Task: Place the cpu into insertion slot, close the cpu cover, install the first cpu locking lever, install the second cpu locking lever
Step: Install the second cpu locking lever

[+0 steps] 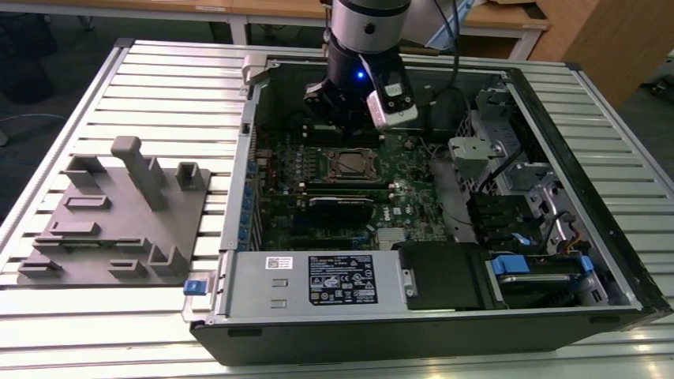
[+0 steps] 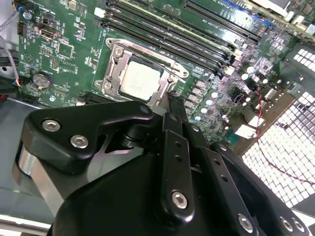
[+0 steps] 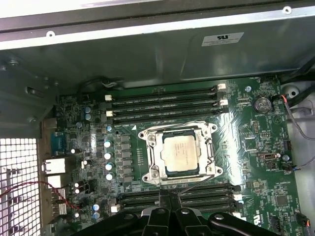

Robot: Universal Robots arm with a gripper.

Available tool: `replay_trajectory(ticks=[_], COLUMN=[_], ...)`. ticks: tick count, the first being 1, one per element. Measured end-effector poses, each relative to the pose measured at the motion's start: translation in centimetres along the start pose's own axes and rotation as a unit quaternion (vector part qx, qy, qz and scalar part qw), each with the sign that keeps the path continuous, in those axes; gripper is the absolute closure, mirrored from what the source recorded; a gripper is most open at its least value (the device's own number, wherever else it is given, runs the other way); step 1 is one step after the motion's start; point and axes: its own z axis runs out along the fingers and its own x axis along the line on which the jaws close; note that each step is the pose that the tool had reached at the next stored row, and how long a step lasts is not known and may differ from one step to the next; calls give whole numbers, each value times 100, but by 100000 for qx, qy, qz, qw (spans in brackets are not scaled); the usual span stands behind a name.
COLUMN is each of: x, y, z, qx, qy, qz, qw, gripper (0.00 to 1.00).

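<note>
The cpu (image 3: pixel 180 153) lies flat in the insertion slot (image 3: pixel 209 150), framed by the cpu cover (image 3: pixel 178 131), which appears closed down around it, on the green motherboard (image 3: pixel 256 162) inside the open computer case (image 1: pixel 589 158) on the bench (image 1: pixel 158 87). The gripper (image 3: pixel 170 200) hovers just beside the socket's edge, its fingertips drawn together and holding nothing. For the lever work, it likely does best approaching low and square to the socket edge, catching the thin lever without scraping the memory slots (image 3: pixel 162 103)

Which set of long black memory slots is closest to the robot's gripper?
The set of memory slots right beside the gripper in the first wrist view. The other set of memory slots lies across the cpu, next to the case wall.
</note>
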Motion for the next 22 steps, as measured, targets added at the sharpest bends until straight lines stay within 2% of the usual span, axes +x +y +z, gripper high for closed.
replay_trajectory(ticks=[3,6,7,15,19,22], x=[0,0,0,-2,-3,-3], y=[0,-2,-3,-10,-15,-16], z=[2,23,28,98,150,160], qx=[49,943,1139,1187,1530,1598], qy=[-13,-92,-112,-81,-92,-76], qz=[-5,-228,-279,-653,-955,-1231], qw=[100000,99995,99993,99991,99984,99980], gripper=[89,89,89,89,89,89])
